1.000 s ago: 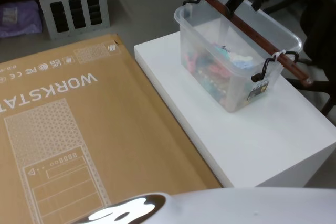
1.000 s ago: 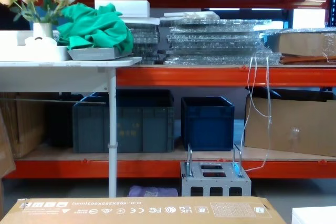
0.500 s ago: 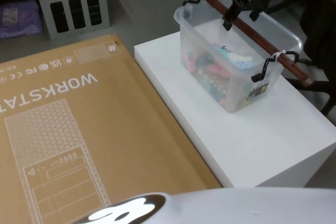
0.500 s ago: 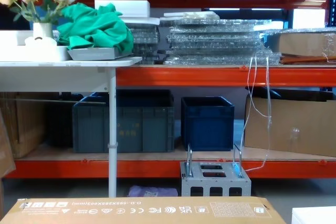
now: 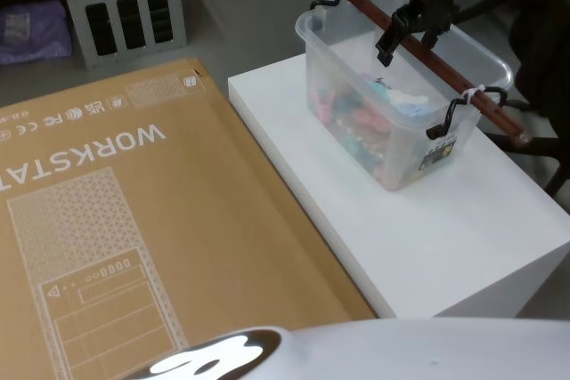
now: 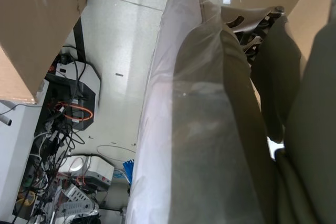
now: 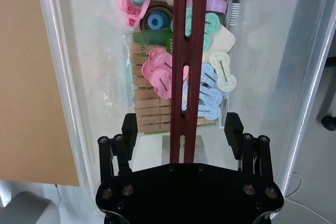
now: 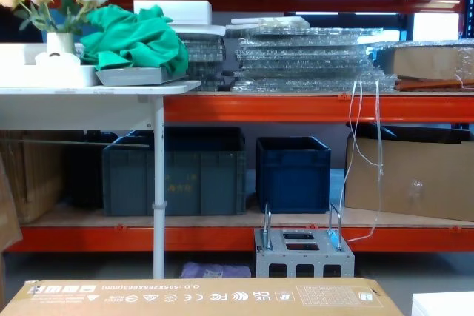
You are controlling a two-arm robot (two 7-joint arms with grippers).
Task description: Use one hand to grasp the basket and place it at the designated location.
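Lower the right end effector [image 5: 407,35], jaws released and straddling the reddish-brown bar handle [image 5: 356,2], until the bar seats deep, then I'd clench at mid-bar so the load hangs level. The translucent basket [image 5: 392,131], holding coloured clips [image 7: 157,74], sits on the white desk [image 5: 427,229] at the head view's 2 o'clock

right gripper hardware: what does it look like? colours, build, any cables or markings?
The right gripper is matte black throughout. It has a wide, rounded base plate studded with small round screw heads. Two jointed linkage fingers extend from it, each ending in a flat rectangular pad. No markings or loose cables are visible on it.
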